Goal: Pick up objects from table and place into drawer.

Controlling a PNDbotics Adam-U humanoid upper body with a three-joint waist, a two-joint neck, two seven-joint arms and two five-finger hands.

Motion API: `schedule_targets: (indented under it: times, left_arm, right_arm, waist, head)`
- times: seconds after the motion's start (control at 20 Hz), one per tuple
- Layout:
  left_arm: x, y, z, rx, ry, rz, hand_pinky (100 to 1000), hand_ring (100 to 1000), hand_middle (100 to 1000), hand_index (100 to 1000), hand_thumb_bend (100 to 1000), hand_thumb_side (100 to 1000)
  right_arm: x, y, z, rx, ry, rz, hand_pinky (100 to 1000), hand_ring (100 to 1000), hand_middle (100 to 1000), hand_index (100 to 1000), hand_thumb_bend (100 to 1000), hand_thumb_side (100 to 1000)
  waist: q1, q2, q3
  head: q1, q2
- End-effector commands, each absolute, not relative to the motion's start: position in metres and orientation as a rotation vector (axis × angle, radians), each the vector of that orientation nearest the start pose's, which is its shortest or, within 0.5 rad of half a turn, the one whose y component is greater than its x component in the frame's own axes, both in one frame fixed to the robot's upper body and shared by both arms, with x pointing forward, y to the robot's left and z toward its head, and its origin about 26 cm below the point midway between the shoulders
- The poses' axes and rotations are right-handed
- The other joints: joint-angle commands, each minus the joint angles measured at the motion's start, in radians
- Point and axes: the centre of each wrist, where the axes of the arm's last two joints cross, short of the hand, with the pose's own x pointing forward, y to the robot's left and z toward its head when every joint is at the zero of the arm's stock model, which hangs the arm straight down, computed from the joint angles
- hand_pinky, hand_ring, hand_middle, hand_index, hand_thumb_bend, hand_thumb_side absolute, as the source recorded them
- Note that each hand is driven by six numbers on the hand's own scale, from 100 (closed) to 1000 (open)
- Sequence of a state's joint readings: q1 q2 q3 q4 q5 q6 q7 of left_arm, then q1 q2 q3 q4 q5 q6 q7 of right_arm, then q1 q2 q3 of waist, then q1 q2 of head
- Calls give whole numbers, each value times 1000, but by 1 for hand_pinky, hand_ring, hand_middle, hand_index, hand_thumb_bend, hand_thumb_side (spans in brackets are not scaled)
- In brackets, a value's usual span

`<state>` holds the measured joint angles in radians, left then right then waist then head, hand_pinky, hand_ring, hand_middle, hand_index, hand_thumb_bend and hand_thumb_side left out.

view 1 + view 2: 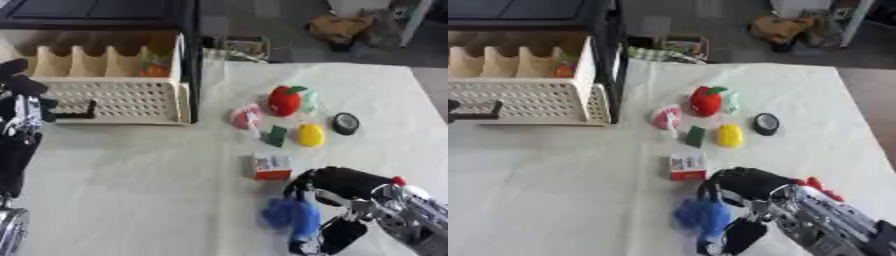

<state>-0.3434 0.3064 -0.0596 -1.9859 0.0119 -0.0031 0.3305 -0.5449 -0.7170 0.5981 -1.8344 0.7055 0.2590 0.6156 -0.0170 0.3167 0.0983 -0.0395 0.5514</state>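
The right hand [337, 200] comes in from the lower right corner and sits low over the near part of the table [131, 190], its fingers curled around a soft blue object [293, 214] that hangs from the grip just above the white cloth. The left hand [22, 107] shows at the left edge, next to the drawer's front; whether its fingers are spread or closed cannot be told. The drawer [118, 100] is a pale, perforated basket pulled out at the upper left, with a dark handle [83, 112] on its front wall and upright dividers inside; something orange and green [155, 65] lies in its far right corner. The remaining items lie in a loose cluster at the middle right of the table: a small red and white box [271, 167] just beyond the right hand, a green piece [276, 135] beside a yellow object [311, 135], a pink object [247, 118], a red tomato-like toy [284, 100] with a green top, and a dark round disc [346, 123] farthest right.
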Motion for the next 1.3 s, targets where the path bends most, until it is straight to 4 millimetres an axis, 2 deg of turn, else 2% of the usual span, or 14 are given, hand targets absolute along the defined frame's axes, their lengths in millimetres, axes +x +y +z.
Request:
schedule_targets:
  times: [0.05,0.3,0.4,0.5,0.7,0.85,0.9,0.95,1.05,1.3]
  left_arm:
    - [303,236,209,220,-2362,-35,602,360,511,765,100,408]
    - [303,236,209,218,-2360,-32,602,360,512,765,100,408]
    - [303,236,208,217,-2359,-33,603,360,512,766,100,406]
    - [303,236,208,216,-2356,-32,603,360,512,766,100,405]
    - [303,236,208,214,-2356,-28,603,360,512,765,100,407]
    - [303,236,208,214,-2358,-26,603,360,511,765,100,410]
    - [303,236,208,213,-2359,-25,602,360,511,764,100,410]
    - [303,236,208,212,-2360,-25,602,360,510,764,100,412]
    - [303,236,208,210,-2361,-25,601,360,509,764,100,414]
    - [303,235,207,201,-2358,-29,602,360,510,764,100,414]
  right_arm:
    - [321,-204,178,-717,-1258,1812,857,806,627,796,504,518]
    - [322,-204,177,-735,-1287,1772,846,787,573,773,424,496]
    - [322,-204,176,-743,-1291,1760,841,780,548,753,361,477]
    - [323,-205,174,-748,-1289,1751,839,780,550,754,340,461]
    - [325,-208,169,-748,-1271,1752,834,775,557,754,288,363]
    - [327,-211,167,-750,-1254,1750,828,767,556,749,160,238]
    - [328,-212,167,-753,-1250,1750,826,766,555,748,142,221]
    - [328,-212,167,-759,-1246,1749,820,761,553,743,100,155]
    - [329,-214,167,-772,-1241,1749,811,753,547,735,100,106]
    - [330,-215,170,-794,-1251,1731,793,718,514,698,100,100]
  waist:
    - [1,-16,1]
    - [0,-15,2]
    - [0,-14,3]
    - [0,-13,3]
    - [0,-11,4]
    - [0,-10,4]
    - [0,-10,4]
    - [0,-10,4]
    - [0,-10,3]
    - [-1,-11,2]
  head:
    - [-4,-13]
    - [-4,-14]
    - [-5,-14]
    - [-6,-15]
    - [-7,-15]
    - [-8,-15]
    - [-8,-15]
    - [-9,-15]
    - [-11,-16]
    - [-13,-18]
